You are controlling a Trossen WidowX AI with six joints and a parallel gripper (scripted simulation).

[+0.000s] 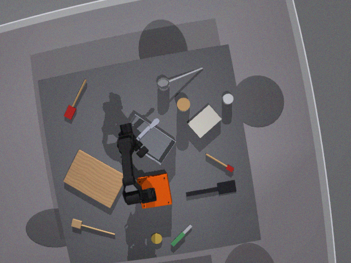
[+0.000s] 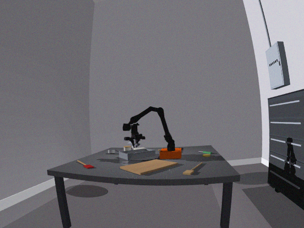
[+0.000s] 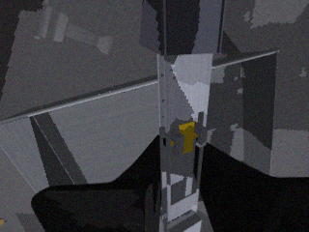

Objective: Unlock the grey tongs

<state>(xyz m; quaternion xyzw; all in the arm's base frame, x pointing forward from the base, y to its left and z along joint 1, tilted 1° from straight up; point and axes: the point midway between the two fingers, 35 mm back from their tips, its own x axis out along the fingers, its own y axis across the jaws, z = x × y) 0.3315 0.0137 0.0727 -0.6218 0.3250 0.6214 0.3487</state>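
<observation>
The grey tongs (image 1: 147, 130) (image 3: 192, 72) cross over the roasting tin (image 1: 158, 146) (image 2: 126, 155) (image 3: 106, 135), with one broad end towards the tin's far side. My gripper (image 1: 137, 142) (image 2: 134, 145) (image 3: 174, 139) is shut on the tongs, one black finger on each side of them. A yellow part (image 3: 188, 137) shows between the tong arms at the fingers. The arms look close together. The rest of the tongs is hidden under my wrist in the top view, and their tilt is hard to tell. The wooden board (image 1: 93, 178) (image 2: 149, 166) lies flat to the left of my orange base.
My orange base (image 1: 158, 189) (image 2: 170, 153) stands near the tin. A tan-topped cylinder (image 1: 183, 104), a pale box (image 1: 204, 121) and a round pot with a long handle (image 1: 163, 83) stand beyond the tin. A red-headed tool (image 1: 70, 112) lies at the far left, and a tan-headed tool (image 1: 77, 223) lies near the board.
</observation>
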